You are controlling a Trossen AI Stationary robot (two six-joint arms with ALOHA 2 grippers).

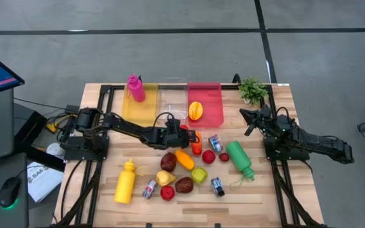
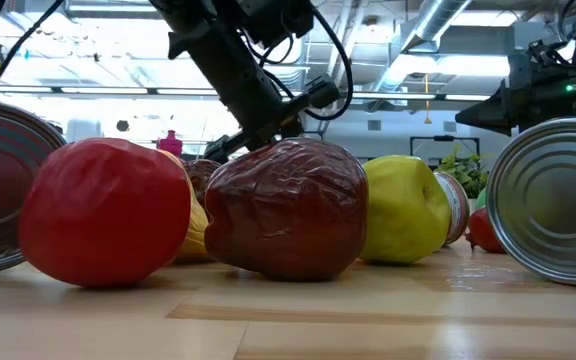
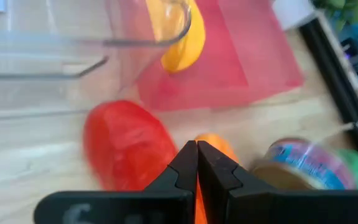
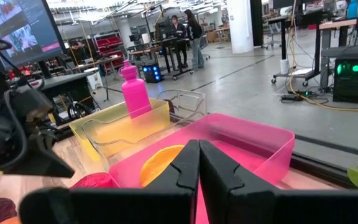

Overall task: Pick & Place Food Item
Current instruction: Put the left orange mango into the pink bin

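Two arms are out, and the left gripper (image 1: 192,137) is the one at work, clenched tight on nothing, hovering over the tabletop (image 1: 284,190) just in front of the red bin (image 1: 213,113). Right under its tip lies a glossy red pepper (image 3: 126,146), with an orange piece (image 3: 219,146) touching beside it. That pepper looks light, hollow and slick; I'd pinch it across its middle. The right gripper (image 1: 251,124) waits clenched at the tabletop's right edge.
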